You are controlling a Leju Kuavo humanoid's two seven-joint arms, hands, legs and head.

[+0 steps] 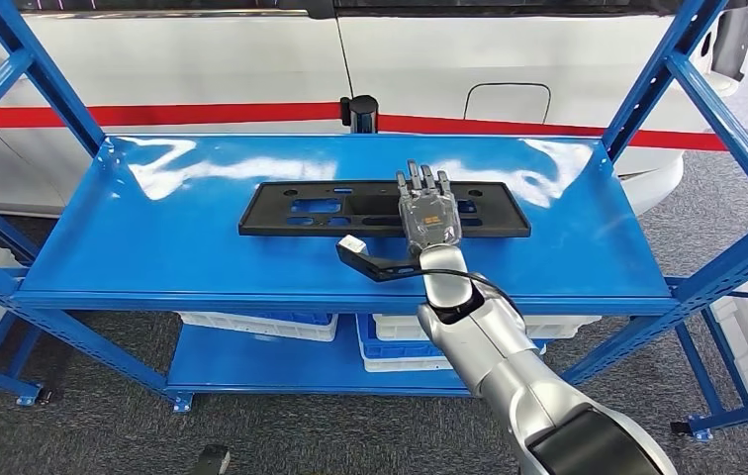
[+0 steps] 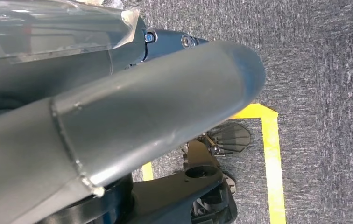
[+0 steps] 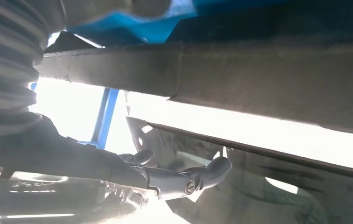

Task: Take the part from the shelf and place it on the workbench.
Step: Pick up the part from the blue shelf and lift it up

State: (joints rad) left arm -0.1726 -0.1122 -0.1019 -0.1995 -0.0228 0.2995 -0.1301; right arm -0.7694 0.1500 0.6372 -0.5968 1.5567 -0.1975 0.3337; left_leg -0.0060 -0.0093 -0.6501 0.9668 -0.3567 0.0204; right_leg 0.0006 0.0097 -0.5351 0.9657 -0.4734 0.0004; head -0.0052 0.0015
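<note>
Reach step: right hand (image 1: pixel 428 211) flat over black part (image 1: pixel 301 209) on shelf (image 1: pixel 588 237), fingers (image 1: pixel 427 181) apart toward 12 o'clock, nothing gripped; next, close on part's edge.

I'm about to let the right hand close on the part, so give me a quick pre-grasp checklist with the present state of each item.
1. Right hand above the black part: ok.
2. Fingers apart, holding nothing: ok.
3. Part flat on the blue shelf: ok.
4. Small bracket beside the wrist, clear of the grasp: ok.
5. Fingers touching the part: cannot tell.
6. Left hand holding nothing: ok.
</note>
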